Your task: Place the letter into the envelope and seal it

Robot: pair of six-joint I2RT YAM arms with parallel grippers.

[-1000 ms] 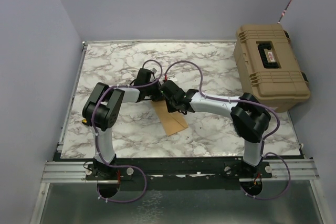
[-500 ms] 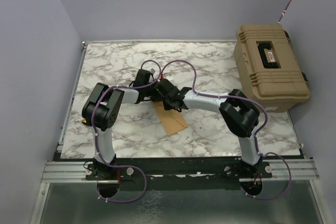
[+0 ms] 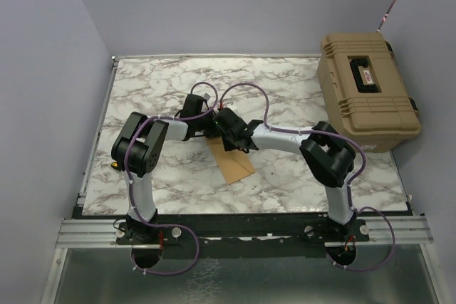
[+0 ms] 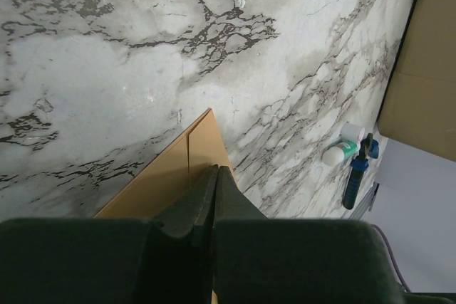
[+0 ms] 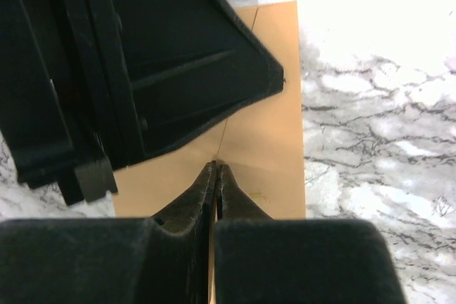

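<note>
The orange-brown envelope (image 3: 235, 163) lies flat on the marble table, its far end under both grippers. My left gripper (image 3: 209, 128) is shut, its fingertips over the envelope's far corner (image 4: 187, 165) by a seam line. My right gripper (image 3: 229, 135) is shut, its tips touching the envelope (image 5: 274, 126) where the seam ends. The left gripper's black body (image 5: 171, 69) fills the upper left of the right wrist view, just beyond my right fingers. No separate pale letter shows in any view.
A tan hard case (image 3: 367, 90) stands at the table's back right; its side shows in the left wrist view (image 4: 427, 69). A white and green tube (image 4: 340, 150) and a blue tool (image 4: 355, 178) lie by the table's edge near it.
The right gripper has come down a little to the envelope and shut. The left arm and envelope have stayed put.
</note>
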